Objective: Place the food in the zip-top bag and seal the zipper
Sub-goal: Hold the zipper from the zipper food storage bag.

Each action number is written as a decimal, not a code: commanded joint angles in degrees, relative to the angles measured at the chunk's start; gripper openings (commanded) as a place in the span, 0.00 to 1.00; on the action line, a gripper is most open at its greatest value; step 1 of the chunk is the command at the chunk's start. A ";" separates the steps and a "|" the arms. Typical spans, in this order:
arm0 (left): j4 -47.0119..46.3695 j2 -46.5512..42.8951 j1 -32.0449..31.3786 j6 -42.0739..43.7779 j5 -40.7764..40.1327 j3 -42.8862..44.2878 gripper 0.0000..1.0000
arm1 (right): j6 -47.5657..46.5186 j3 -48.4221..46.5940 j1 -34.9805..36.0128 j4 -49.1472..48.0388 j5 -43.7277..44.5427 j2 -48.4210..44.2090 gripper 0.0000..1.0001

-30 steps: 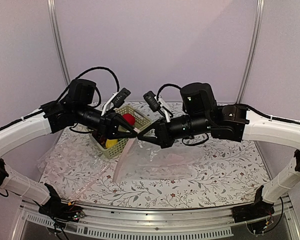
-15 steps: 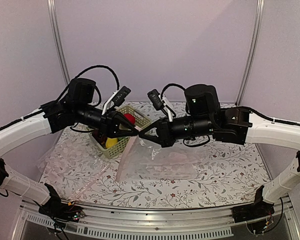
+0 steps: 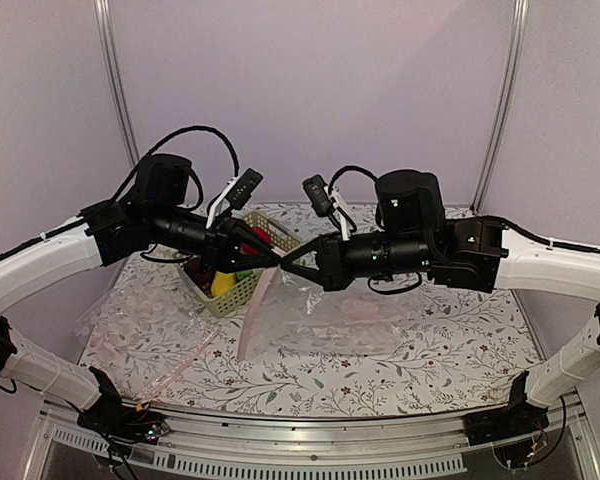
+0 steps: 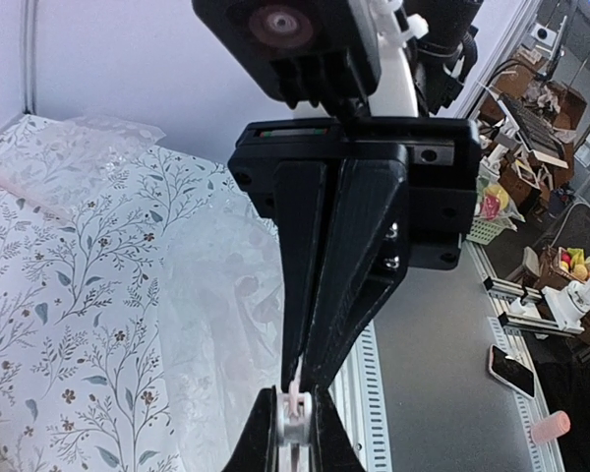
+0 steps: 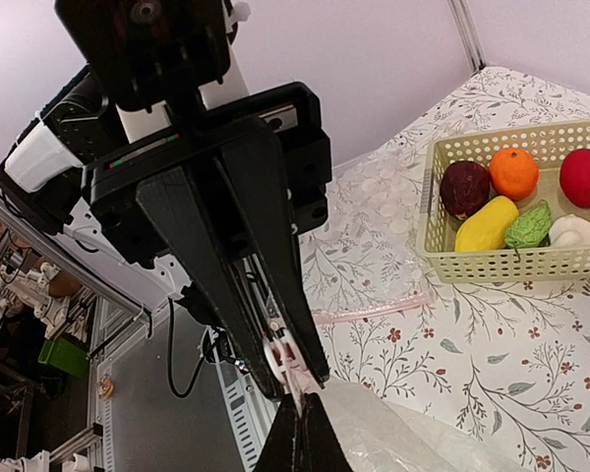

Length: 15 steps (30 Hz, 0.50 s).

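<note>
We see the 2 arms meeting tip to tip above the middle of the table [image 3: 430,350]. The left gripper [image 3: 268,262] and the right gripper [image 3: 286,266] point at each other, almost touching.

Both pinch the mouth of the clear bag [image 3: 325,320]. In the left wrist view, the left gripper's fingers are nearly shut on the small white slider [image 4: 287,425]. The right gripper's 2 black fingers are pressed together just beyond it, with the pale pink zipper [image 4: 294,395] caught between their tips.

The bag hangs from this pinched spot. It spreads downward, and its lower part lies on the flowered cloth just to the right of the basket [image 5: 492,264].

The 6 pieces of food all lie in that light green basket, which stands on the table under the left arm. The right wrist view shows 2 rows:
- Back row: the maroon piece [image 5: 465,187], the orange piece [image 5: 514,172] and the red ball [image 5: 584,177].
- Front row: the yellow piece [image 5: 487,226], the green piece [image 5: 529,226] and the white piece [image 5: 562,231].

Another sheet of clear plastic [image 3: 130,315] lies flat on the left side of the table. A loose pink strip [image 5: 374,313] rests on the cloth near the basket.
</note>
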<state>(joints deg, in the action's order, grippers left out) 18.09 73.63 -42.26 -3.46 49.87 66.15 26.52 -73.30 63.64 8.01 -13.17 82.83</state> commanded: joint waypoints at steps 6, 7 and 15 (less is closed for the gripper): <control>7.15 0.26 0.25 1.59 -3.29 0.28 0.00 | 2.33 0.51 -0.51 -3.99 6.31 -5.36 0.00; 7.22 0.31 0.25 1.62 -3.28 0.29 0.00 | 2.52 0.69 -0.54 -4.16 6.51 -5.54 0.00; 7.45 0.71 0.07 1.84 -3.41 0.38 0.00 | 2.94 1.79 -0.59 -4.96 7.85 -7.10 0.00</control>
<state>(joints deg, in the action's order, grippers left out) 18.02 73.65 -42.96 -2.59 48.31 66.96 28.75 -71.68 64.12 6.24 -10.33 81.21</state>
